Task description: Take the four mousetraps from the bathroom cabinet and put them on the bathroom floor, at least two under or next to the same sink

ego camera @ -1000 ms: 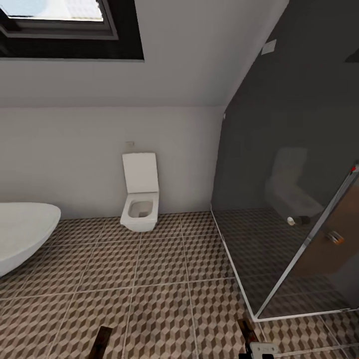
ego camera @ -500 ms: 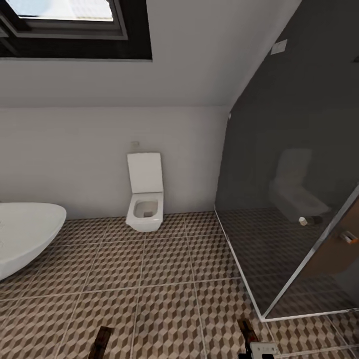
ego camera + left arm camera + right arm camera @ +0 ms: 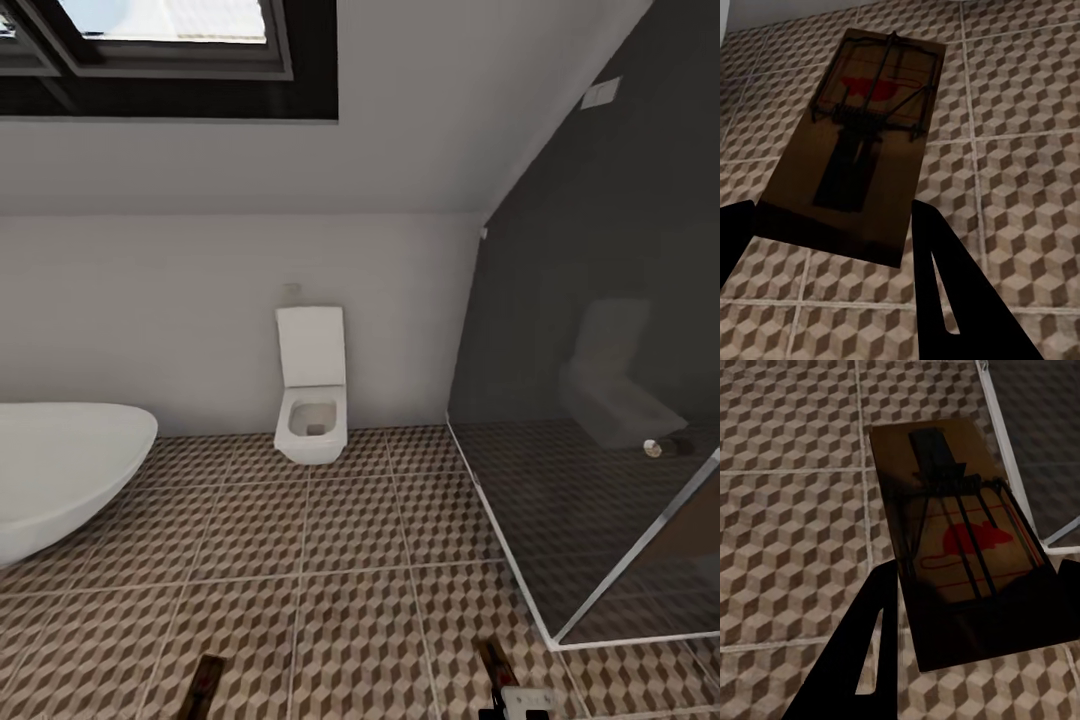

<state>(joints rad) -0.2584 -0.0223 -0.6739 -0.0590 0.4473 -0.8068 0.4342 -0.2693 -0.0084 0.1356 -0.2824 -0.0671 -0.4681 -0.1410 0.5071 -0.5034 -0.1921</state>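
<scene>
Two mousetraps are held, one clamped in the left pincer (image 3: 832, 240) as the left mousetrap (image 3: 859, 142), one in the right pincer (image 3: 975, 607) as the right mousetrap (image 3: 960, 547), both carried above the bathroom floor (image 3: 340, 560). Boards should be kept level and lowered flat near the sink, judged not yet reached. A toilet (image 3: 313, 400), bathtub (image 3: 60, 470) and glass shower (image 3: 600, 420) are seen.

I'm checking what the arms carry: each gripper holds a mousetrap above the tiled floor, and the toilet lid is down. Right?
Not quite: the toilet lid is up, as the head view shows, its bowl open. The rest holds: the left gripper and right gripper each hold a mousetrap above the tiled floor.
</scene>
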